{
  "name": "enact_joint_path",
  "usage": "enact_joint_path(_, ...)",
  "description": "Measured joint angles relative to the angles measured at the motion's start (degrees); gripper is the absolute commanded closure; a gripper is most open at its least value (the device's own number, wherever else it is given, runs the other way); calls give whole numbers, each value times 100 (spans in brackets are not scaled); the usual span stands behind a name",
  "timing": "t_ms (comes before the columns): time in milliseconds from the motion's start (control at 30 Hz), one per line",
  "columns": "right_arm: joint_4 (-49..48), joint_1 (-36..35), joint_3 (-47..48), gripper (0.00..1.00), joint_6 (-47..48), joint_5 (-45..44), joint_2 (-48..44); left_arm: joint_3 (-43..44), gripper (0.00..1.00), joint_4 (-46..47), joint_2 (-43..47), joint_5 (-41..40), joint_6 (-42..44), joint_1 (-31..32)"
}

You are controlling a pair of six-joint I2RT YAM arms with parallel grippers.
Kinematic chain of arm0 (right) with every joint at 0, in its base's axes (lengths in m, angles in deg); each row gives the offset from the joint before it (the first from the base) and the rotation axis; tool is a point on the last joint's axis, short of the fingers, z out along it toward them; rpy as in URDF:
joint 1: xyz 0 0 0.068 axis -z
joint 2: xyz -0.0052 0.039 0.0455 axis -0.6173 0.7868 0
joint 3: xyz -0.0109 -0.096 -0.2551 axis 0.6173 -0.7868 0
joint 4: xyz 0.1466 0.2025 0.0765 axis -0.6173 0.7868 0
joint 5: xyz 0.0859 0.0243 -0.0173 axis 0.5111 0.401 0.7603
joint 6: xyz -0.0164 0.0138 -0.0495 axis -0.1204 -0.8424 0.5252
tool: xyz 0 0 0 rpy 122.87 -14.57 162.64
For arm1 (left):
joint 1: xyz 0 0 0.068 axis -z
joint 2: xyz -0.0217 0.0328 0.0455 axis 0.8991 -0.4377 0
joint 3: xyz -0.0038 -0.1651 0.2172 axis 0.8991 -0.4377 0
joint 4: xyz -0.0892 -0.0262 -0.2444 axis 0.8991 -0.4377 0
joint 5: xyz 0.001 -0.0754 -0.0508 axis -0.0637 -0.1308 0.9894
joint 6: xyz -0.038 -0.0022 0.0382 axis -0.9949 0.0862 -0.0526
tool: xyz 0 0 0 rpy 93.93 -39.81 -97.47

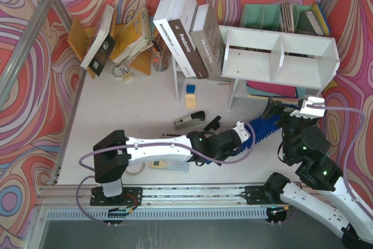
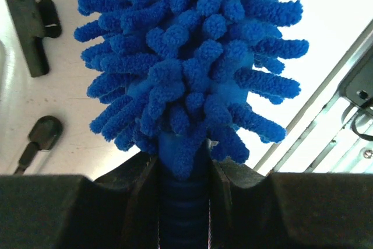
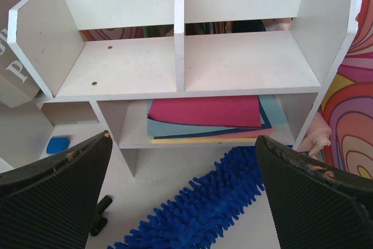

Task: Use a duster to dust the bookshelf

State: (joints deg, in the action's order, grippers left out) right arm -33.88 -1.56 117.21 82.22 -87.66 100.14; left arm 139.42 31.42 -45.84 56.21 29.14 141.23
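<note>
Top external view gives us the stage of the job: the duster (image 1: pixel 263 123) is picked up but dusting has not begun. The left gripper (image 1: pixel 243 136) is clenched on its slim blue handle, and the fluffy head runs away from the jaws toward 2 o'clock, ending at the bookshelf (image 1: pixel 280 56), apparently low over the table. In the left wrist view the 2 fingers (image 2: pixel 122 196) pinch the ribbed handle right where the chenille starts, so we judge the grasp secure. The blue fibres at the head's far end meet the front edge of the lower tier.

The right gripper (image 3: pixel 182 144) is released, its 2 ribbed pads (image 3: pixel 52 196) spread wide and holding nothing. It looks straight into the shelf, with the duster head below it at 6 o'clock.

What is left, as we judge it, is nearly the whole task: lifting the head to board height and sweeping the floors of both cubbies, the divider, the side walls and the lower tier.

We count 1 duster, 1 bookshelf with 2 cubbies and 1 central divider, and 2 arms. Both cubbies stand empty. The lower tier holds 1 stack of coloured sheets (image 3: pixel 204 118), whose number we cannot tell. 3 large books (image 1: pixel 186 33) lean together at 9 o'clock of the shelf. Near the left gripper, at 10 o'clock, lies 1 stapler (image 1: pixel 189 121).
</note>
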Motion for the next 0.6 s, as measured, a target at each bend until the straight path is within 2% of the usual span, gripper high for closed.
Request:
enact_joint_path(233, 0, 0, 0, 1, 0, 0, 0, 42, 100, 28, -780, 170, -162, -151)
enact_joint_path(600, 0, 0, 0, 1, -2, 2, 0, 142, 100, 173, -660, -48, -162, -186)
